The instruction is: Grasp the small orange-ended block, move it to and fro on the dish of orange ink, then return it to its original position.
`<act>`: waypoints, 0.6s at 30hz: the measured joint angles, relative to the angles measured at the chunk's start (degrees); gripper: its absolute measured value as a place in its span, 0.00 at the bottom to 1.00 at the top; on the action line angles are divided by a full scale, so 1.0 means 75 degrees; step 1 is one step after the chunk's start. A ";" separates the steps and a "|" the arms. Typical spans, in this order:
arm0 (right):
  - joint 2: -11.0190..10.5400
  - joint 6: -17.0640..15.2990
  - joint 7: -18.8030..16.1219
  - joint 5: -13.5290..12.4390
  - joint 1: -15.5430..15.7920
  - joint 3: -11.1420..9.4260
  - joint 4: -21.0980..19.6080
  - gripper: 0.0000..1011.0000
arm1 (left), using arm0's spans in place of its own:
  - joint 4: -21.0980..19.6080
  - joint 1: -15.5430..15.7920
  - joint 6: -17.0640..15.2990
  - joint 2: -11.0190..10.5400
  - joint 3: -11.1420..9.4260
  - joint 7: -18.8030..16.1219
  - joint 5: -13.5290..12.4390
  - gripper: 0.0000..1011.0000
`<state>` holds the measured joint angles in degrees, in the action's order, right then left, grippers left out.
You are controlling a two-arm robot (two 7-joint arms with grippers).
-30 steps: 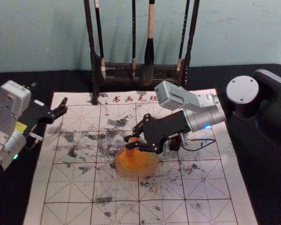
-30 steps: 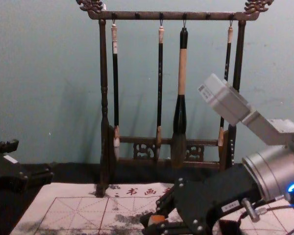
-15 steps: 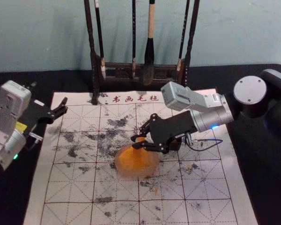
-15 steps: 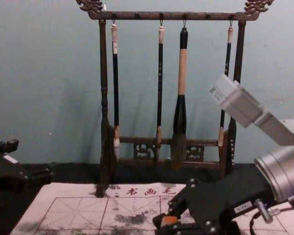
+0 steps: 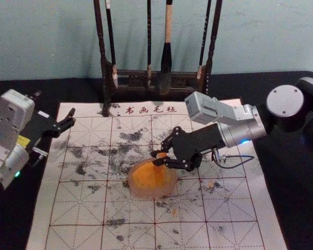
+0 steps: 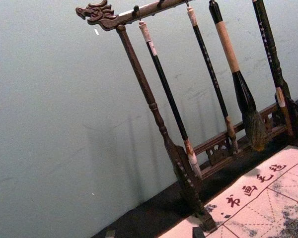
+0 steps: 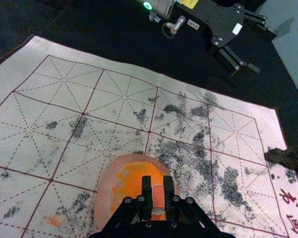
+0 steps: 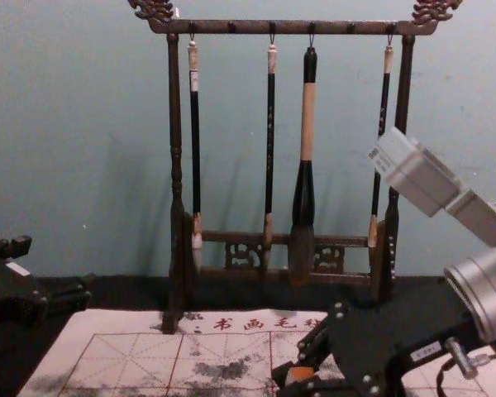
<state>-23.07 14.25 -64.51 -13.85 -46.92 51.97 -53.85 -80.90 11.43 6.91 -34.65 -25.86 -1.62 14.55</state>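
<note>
In the head view, the right gripper (image 5: pixel 156 158) held the small orange-ended block (image 5: pixel 163 155) pinched between its fingertips, above the far part of the round dish of orange ink (image 5: pixel 151 195). The dish sat on the gridded calligraphy mat (image 5: pixel 245 208), with orange smudges near it, and the left gripper (image 5: pixel 56 102) was off at the mat's left edge. Whether the block touched the ink, I couldn't tell.

The chest view gave the rack its height: 4 calligraphy brushes hung from the top bar of the dark wooden brush rack (image 8: pixel 291 26), which had carved ends. There, low on the right side, the block showed orange in the right gripper's grasp, while the left gripper's fingers stood wide apart with nothing between them.

The left wrist view brought out a carved dragon head at 1 end of the rack's bar, with the tips of the left gripper (image 6: pixel 154 233) spread below.

The right wrist view looked down on the block's flat top, squeezed between the right gripper's 2 black fingers (image 7: pixel 147 191), with the dish and its patchy orange ink beneath
</note>
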 joint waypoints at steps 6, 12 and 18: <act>-0.0131 -0.0062 0.0006 0.0009 0.0072 0.0006 -0.0196 0.13 | 0.0000 0.0000 0.0000 0.0000 0.0000 0.0000 0.0000 0.99; -0.0234 -0.0096 -0.0003 -0.0007 0.0143 0.0023 -0.0375 0.13 | 0.0000 0.0000 0.0000 0.0000 0.0000 0.0000 0.0000 0.99; -0.0311 -0.0123 -0.0050 -0.0038 0.0213 0.0056 -0.0547 0.13 | 0.0000 0.0000 0.0000 0.0000 0.0000 0.0000 0.0000 0.99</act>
<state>-25.40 13.33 -64.89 -14.14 -45.33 52.39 -57.95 -80.90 11.43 6.91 -34.65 -25.86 -1.62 14.55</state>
